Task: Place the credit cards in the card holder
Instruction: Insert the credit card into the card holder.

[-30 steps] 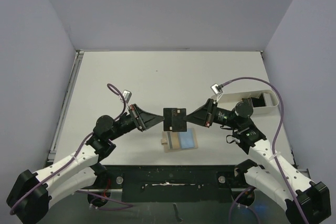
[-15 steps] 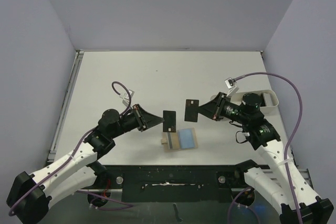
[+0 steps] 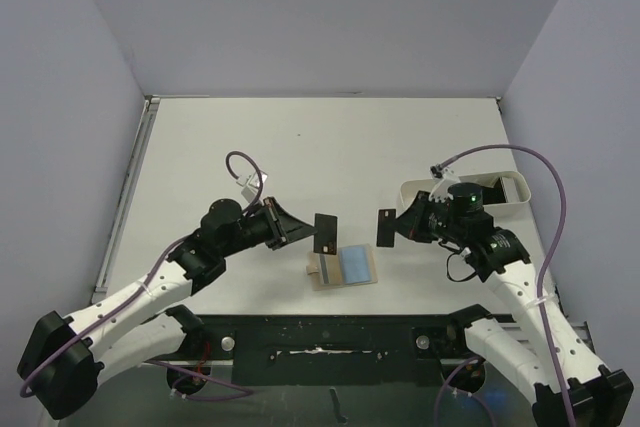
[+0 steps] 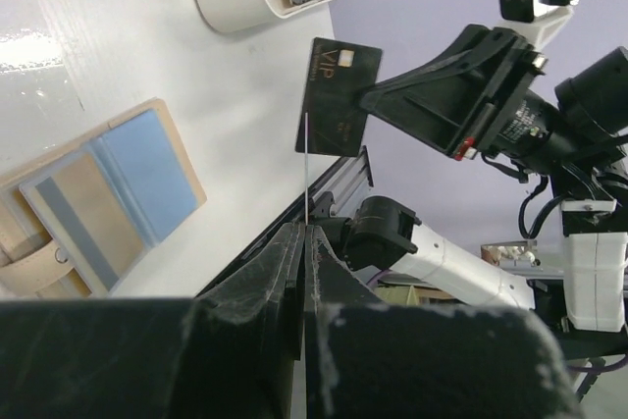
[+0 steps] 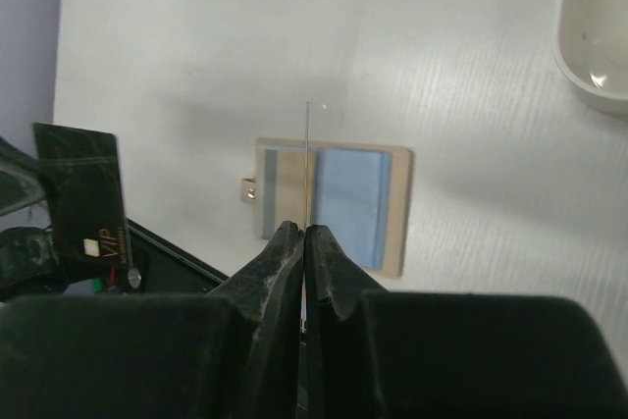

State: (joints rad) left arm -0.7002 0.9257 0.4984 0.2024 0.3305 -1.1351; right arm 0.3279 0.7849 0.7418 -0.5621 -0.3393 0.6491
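While the table carries the white tray and the open card holder, we judge little done: our left gripper pinches one card, our right gripper pinches another card, both aloft, unpocketed.

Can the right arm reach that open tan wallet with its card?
Probably yes: the open tan leather wallet lies uncovered ahead of its thin black card; the left arm's black card hangs aside.

You are looking down on a white table filling the frame's centre, while plain lilac walls are closing it in above, left and right.
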